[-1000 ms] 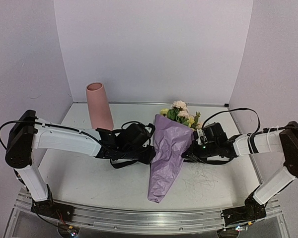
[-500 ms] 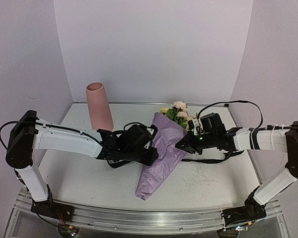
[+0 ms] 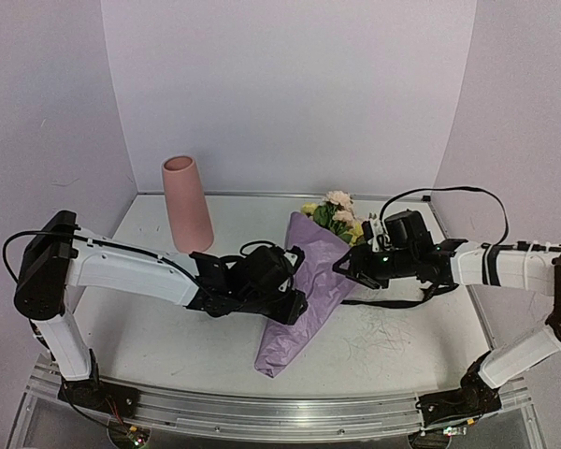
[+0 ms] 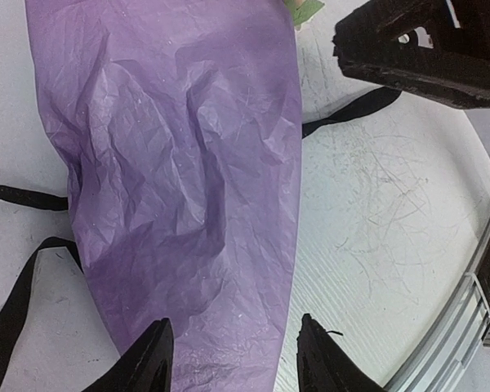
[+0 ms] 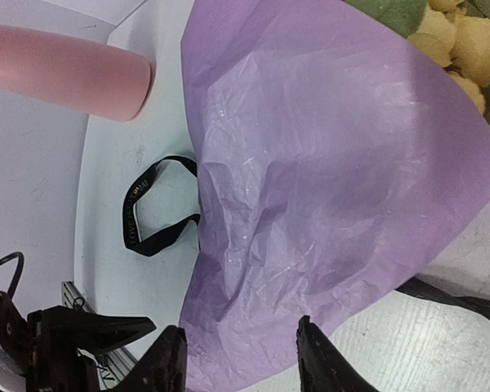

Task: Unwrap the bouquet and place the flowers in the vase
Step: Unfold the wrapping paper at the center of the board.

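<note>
My left claw (image 4: 232, 320) and right claw (image 5: 240, 325) have just opened, releasing the bouquet (image 3: 309, 290) onto the counter (image 3: 402, 346) — ribbon (image 5: 139, 212) loose, paper (image 4: 180, 163) still wrapped.

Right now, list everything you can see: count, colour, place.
vase: one, pink, upright at the table's back left.
bouquet: one, lilac paper cone, lying mid-table, tip toward the near edge.
flowers: a bunch, cream and yellow with green leaves, at the cone's far, open end.
ribbon: seemingly one, black, loose on the table, showing on both sides of the paper.
table: one, white, under everything.
left claw: one, black, open, over the cone's narrow half.
right claw: one, black, open, over the cone's wide half.
</note>
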`<state>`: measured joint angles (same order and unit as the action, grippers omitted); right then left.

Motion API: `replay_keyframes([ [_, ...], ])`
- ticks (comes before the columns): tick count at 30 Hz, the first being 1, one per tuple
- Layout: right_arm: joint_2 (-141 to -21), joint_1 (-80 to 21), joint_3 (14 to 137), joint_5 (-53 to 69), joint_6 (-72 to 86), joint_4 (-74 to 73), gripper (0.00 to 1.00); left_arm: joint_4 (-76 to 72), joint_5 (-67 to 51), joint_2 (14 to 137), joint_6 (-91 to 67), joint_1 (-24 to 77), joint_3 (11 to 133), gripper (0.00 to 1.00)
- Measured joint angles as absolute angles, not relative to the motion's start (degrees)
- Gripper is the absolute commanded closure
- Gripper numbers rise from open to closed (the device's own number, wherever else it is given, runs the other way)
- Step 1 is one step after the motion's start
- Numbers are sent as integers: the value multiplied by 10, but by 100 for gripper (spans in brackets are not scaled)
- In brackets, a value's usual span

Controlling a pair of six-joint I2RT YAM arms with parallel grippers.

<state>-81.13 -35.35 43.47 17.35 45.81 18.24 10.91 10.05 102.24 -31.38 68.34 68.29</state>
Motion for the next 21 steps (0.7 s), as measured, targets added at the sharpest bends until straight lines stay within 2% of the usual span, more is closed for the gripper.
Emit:
replay_keyframes([
  [3,-791,-354,425,146,449,172,48,109,114,1024,-317,686,682,45],
  [8,-786,-353,401,119,441,161,53,109,141,1020,-331,686,670,45],
  [21,-857,-354,396,129,449,188,57,109,168,994,-368,685,632,45],
])
